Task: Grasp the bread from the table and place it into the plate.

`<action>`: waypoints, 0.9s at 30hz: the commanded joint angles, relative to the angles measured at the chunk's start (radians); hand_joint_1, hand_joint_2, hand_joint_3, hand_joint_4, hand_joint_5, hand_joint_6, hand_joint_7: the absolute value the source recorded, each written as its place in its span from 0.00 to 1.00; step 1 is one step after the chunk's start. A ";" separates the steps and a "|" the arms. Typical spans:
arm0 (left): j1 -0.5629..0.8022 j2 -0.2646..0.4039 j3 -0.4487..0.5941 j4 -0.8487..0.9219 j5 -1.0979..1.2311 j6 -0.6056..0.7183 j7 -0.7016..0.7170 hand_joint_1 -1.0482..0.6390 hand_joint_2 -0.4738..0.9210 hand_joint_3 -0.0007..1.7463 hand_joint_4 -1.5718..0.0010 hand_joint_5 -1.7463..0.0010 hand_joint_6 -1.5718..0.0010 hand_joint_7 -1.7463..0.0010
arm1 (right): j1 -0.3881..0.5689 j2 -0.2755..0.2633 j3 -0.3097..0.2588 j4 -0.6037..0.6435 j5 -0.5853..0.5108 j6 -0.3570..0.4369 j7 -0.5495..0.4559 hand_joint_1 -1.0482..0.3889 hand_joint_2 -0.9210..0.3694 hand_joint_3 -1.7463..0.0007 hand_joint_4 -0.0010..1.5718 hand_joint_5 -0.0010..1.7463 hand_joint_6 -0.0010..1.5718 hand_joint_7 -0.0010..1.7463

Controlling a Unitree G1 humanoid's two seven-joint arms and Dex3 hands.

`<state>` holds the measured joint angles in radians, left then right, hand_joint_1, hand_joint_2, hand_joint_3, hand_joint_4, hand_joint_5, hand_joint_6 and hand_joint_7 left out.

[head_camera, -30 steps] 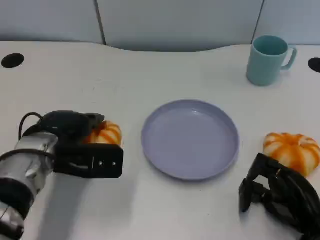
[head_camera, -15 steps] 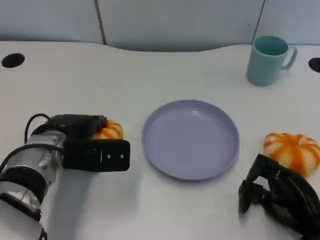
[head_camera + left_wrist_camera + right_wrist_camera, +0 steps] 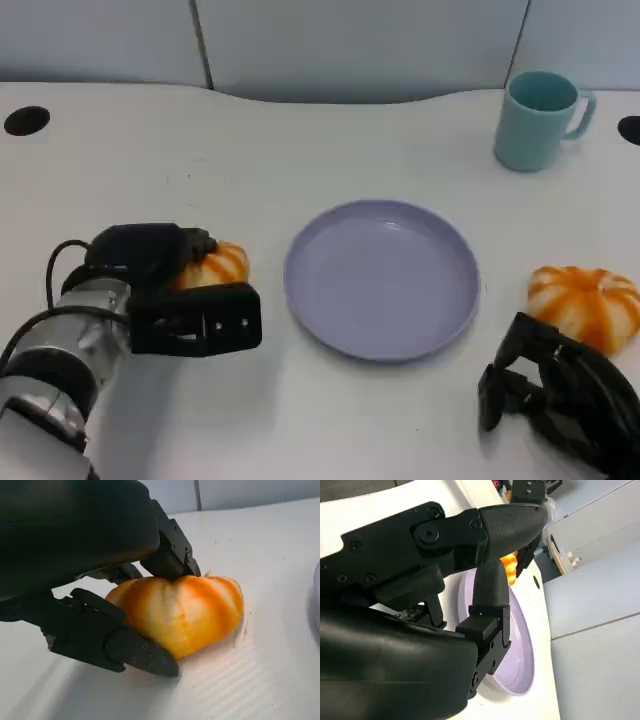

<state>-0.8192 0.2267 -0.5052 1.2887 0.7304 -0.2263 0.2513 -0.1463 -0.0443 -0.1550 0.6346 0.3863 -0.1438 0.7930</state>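
At lower left, my left hand (image 3: pixel 175 290) clamps the orange-and-white pumpkin-shaped bread (image 3: pixel 212 266), seemingly resting on the white surface (image 3: pixel 300 140) beside the lilac round plate (image 3: pixel 381 276). A shallow hold could let it slip when lifted.

A white table (image 3: pixel 330 140) with black grommet holes (image 3: pixel 25 120) stands against pale grey wall panels (image 3: pixel 350 45).

Orange-white striped bread (image 3: pixel 215 265), lilac plate (image 3: pixel 381 277), teal mug (image 3: pixel 538 118).
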 commanded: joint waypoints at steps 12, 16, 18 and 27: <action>0.090 0.005 -0.032 0.021 -0.001 -0.058 0.299 0.51 0.97 0.30 0.48 0.00 0.63 0.00 | 0.024 -0.014 -0.006 0.008 0.001 0.002 -0.004 0.37 0.00 0.87 0.42 1.00 0.37 0.86; 0.079 0.009 -0.028 0.017 -0.002 -0.065 0.328 0.51 0.96 0.31 0.49 0.00 0.63 0.00 | 0.026 -0.015 -0.006 0.004 0.003 0.010 -0.008 0.37 0.00 0.88 0.42 1.00 0.37 0.86; 0.055 0.020 -0.020 0.004 -0.005 -0.068 0.348 0.53 0.92 0.35 0.49 0.00 0.64 0.00 | 0.028 -0.015 -0.007 0.006 0.005 0.007 -0.005 0.37 0.00 0.87 0.42 1.00 0.37 0.85; 0.036 0.033 -0.012 -0.007 -0.004 -0.099 0.398 0.54 0.87 0.36 0.48 0.00 0.62 0.00 | 0.031 -0.017 -0.004 0.010 -0.005 -0.005 -0.007 0.36 0.00 0.87 0.42 1.00 0.37 0.85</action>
<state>-0.7751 0.2404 -0.5230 1.2824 0.7311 -0.3194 0.6290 -0.1401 -0.0444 -0.1531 0.6333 0.3881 -0.1533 0.7943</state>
